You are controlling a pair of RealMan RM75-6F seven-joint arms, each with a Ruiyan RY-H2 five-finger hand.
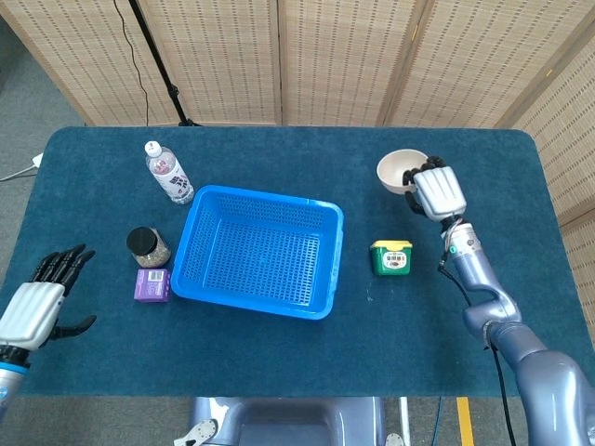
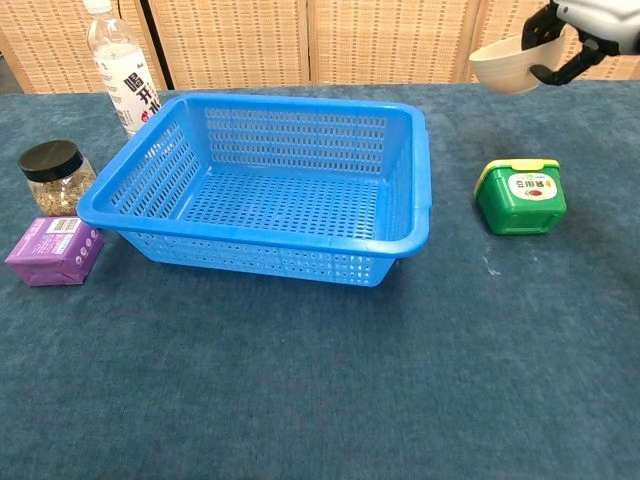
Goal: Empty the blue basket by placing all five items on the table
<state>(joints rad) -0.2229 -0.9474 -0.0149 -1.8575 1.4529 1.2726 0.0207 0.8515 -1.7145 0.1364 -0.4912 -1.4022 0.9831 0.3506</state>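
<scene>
Right hand (image 1: pixel 437 191) holds cream bowl (image 1: pixel 400 171); blue basket (image 1: pixel 257 251) empty.

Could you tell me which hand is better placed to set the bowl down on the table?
The right hand: it already holds the bowl above the table. The left hand is far off, empty.

The right robot hand (image 1: pixel 437 190) reaches forward on its extended silver arm with dark fingers (image 2: pixel 556 72) curled around the rim of a cream round bowl (image 1: pixel 400 171), while the left robot hand (image 1: pixel 39 302) hovers low, fingers spread, holding nothing.
</scene>
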